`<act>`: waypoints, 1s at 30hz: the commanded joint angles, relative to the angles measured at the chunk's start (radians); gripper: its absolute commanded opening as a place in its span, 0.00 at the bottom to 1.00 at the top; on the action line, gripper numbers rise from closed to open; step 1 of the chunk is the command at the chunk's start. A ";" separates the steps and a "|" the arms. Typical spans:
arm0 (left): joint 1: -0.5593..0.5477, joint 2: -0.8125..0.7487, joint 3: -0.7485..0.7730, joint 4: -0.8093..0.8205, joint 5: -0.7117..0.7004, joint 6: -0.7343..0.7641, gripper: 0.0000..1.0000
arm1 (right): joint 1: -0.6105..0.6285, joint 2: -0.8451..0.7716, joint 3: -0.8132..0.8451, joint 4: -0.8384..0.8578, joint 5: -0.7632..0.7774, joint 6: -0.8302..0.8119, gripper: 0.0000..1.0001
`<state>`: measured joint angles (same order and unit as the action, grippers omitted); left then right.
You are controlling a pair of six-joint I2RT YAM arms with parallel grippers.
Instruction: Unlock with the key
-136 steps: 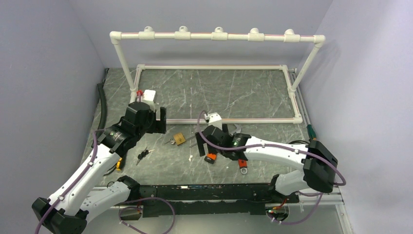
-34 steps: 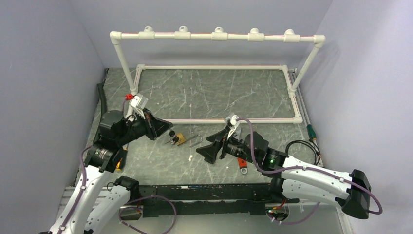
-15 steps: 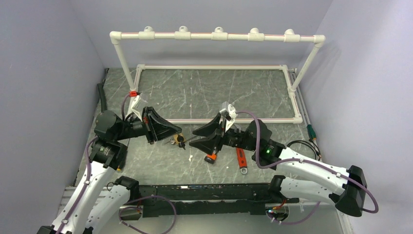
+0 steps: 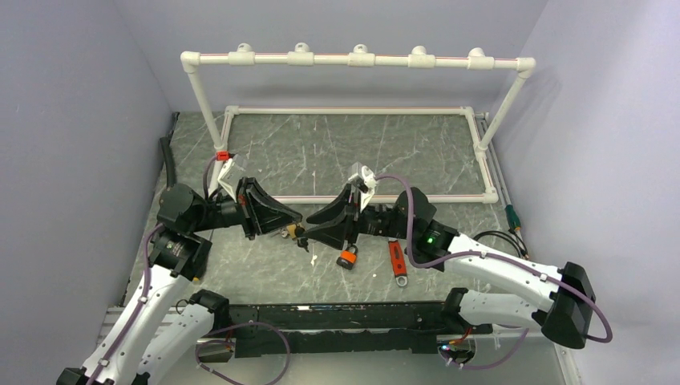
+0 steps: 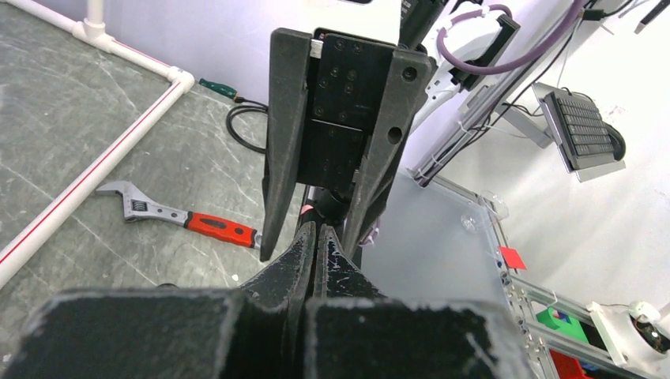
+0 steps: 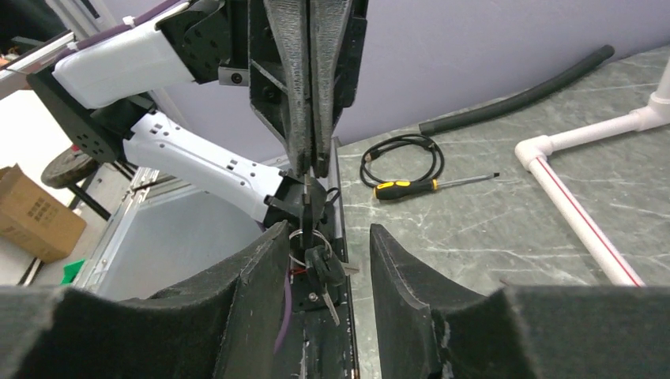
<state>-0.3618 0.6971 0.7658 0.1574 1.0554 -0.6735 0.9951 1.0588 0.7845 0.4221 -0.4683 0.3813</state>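
My left gripper (image 4: 295, 227) is shut on the key (image 6: 307, 187), whose ring and black-headed spare keys (image 6: 322, 268) dangle below its tips. My right gripper (image 6: 325, 257) faces it tip to tip, jaws apart, with the hanging keys just beyond its fingertips (image 6: 265, 272). In the left wrist view my shut fingers (image 5: 306, 245) point into the right gripper's parted jaws. An orange-and-black padlock (image 4: 347, 257) lies on the table just under the right gripper. A small brass lock (image 4: 281, 233) peeks out beneath the left fingers, mostly hidden.
A red-handled wrench (image 4: 396, 261) lies right of the orange padlock. A white PVC pipe frame (image 4: 361, 60) stands at the back, its base rail (image 4: 385, 198) just behind both grippers. A yellow-black screwdriver (image 6: 411, 187), a cable coil (image 6: 399, 158) and a black foam tube (image 4: 167, 160) sit at the left.
The right gripper has moved left until its jaws are just short of the hanging keys, and the jaws have narrowed. The left gripper has edged right with the key, now shut.
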 commanded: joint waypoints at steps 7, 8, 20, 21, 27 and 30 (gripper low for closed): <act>-0.006 -0.052 -0.059 0.084 -0.175 -0.035 0.00 | -0.003 0.029 -0.001 0.224 -0.072 0.092 0.41; -0.006 -0.059 -0.066 0.093 -0.190 -0.042 0.00 | -0.003 0.035 -0.007 0.254 -0.070 0.105 0.40; -0.006 -0.092 -0.100 0.202 -0.239 -0.133 0.00 | -0.003 0.061 -0.051 0.382 0.038 0.178 0.43; -0.006 -0.094 -0.098 0.202 -0.242 -0.134 0.00 | -0.003 0.063 -0.050 0.386 0.037 0.180 0.43; -0.006 -0.107 -0.079 0.195 -0.242 -0.140 0.00 | -0.008 0.064 -0.069 0.446 0.060 0.208 0.44; -0.006 -0.117 -0.070 0.184 -0.245 -0.138 0.00 | -0.018 0.063 -0.080 0.462 0.078 0.220 0.44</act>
<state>-0.3645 0.5983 0.6567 0.2966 0.8139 -0.7986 0.9901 1.1248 0.7170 0.7906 -0.4274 0.5755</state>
